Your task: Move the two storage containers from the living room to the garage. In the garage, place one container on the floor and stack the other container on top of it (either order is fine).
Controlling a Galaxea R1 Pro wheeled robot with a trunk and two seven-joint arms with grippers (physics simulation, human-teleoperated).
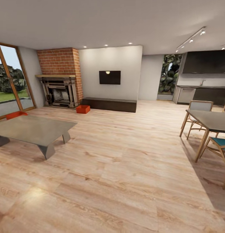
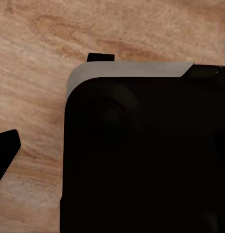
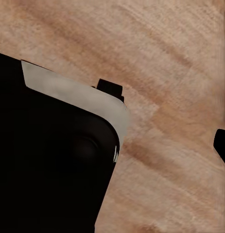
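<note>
Both storage containers are orange-red trays in the living room, seen in the head view. One container (image 1: 82, 109) sits on the wood-plank floor beside the brick fireplace (image 1: 60, 79). The other container (image 1: 16, 114) lies on the floor behind the low grey coffee table (image 1: 34, 129), near the glass doors, partly hidden by the tabletop. In the left wrist view a dark fingertip (image 2: 6, 158) shows far out at the frame edge over wood planks. In the right wrist view another fingertip (image 3: 222, 145) also sits at the edge. Nothing is between the fingers. Both grippers hang beside my black base (image 2: 141, 155).
A dark low bench (image 1: 111, 104) and a wall TV (image 1: 110, 77) are at the far wall. A dining table (image 1: 211, 119) with chairs stands at the right and a kitchen counter (image 1: 203, 94) behind it. Wide wood floor (image 1: 119, 168) stretches ahead.
</note>
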